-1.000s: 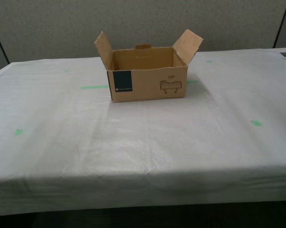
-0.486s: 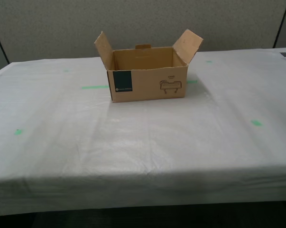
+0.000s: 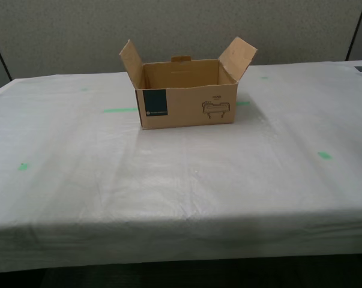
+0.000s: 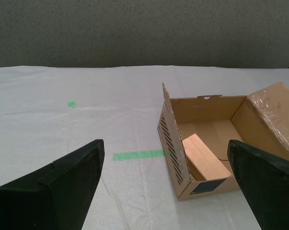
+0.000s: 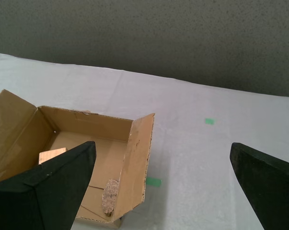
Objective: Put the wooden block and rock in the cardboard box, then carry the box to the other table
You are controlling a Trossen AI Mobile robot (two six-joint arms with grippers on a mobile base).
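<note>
The cardboard box (image 3: 185,90) sits on the other table (image 3: 181,180), the one under wrinkled white cloth, toward twelve o'clock from the middle of the exterior view, with its flaps raised and its dark label and line drawing facing the camera. No arm shows in that view.

My second gripper (image 4: 166,189) is spread wide with nothing between its fingers (image 4: 63,187). In its wrist view the box (image 4: 216,143) lies beyond the fingertips, well apart from them, closer to one finger than the other and touching neither. The wooden block (image 4: 205,157) rests inside the box, tilted, against the striped side wall near the front corner.

My first gripper (image 5: 163,189) is likewise wide open and empty. In its wrist view the box (image 5: 86,143) lies beyond the fingertips, mostly on the side of one finger (image 5: 43,191), which overlaps the box's near edge in the picture; I cannot say from this angle whether it touches the cardboard, though it seems to hang clear above it. The rock (image 5: 109,196) lies on the box floor against the upright side flap, near the front corner. A pale corner of the block (image 5: 52,154) peeks out just behind that same finger.

A green tape strip (image 4: 137,155) lies on the cloth beside the box, and a green tape mark (image 3: 325,155) sits toward four o'clock in the exterior view.
</note>
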